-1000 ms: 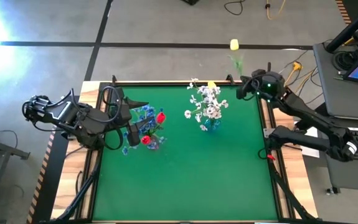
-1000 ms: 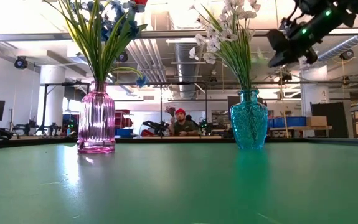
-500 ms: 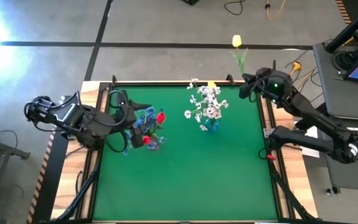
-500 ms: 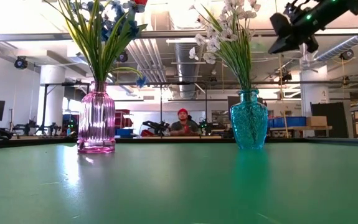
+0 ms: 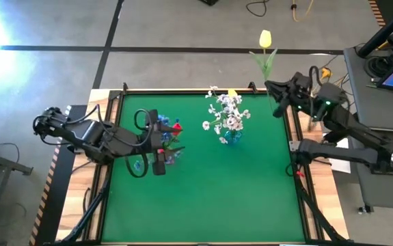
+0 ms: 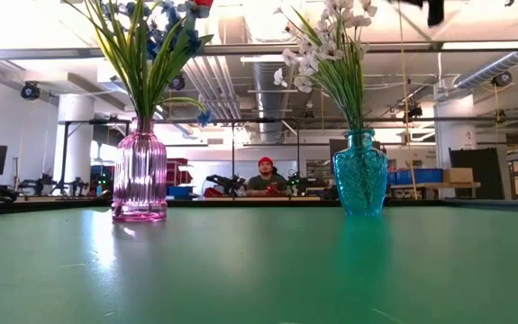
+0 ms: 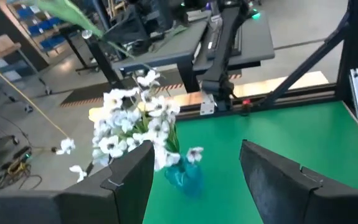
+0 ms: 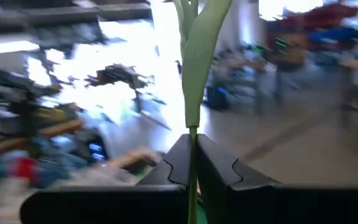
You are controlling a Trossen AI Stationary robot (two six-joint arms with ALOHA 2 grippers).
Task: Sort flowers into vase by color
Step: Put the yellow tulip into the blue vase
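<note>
One yellow tulip point(image 5: 265, 39) up: your right tool point(image 5: 273, 90) is gripping its stem.
Left tool point(image 5: 156, 140) is hanging open by pink vase point(image 6: 140, 175), above tabletop point(image 5: 203, 191).

arms point(image 5: 100, 140): dark, jointed | black cables looped | green LED on right arm point(image 5: 329, 113)

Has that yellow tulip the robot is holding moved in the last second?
Yes. In the high view the yellow tulip has drifted farther from the table's back edge, carried by the right end effector.

Legible text, labels, brands, numbers, signs: none readable in any view, on any item.
</note>
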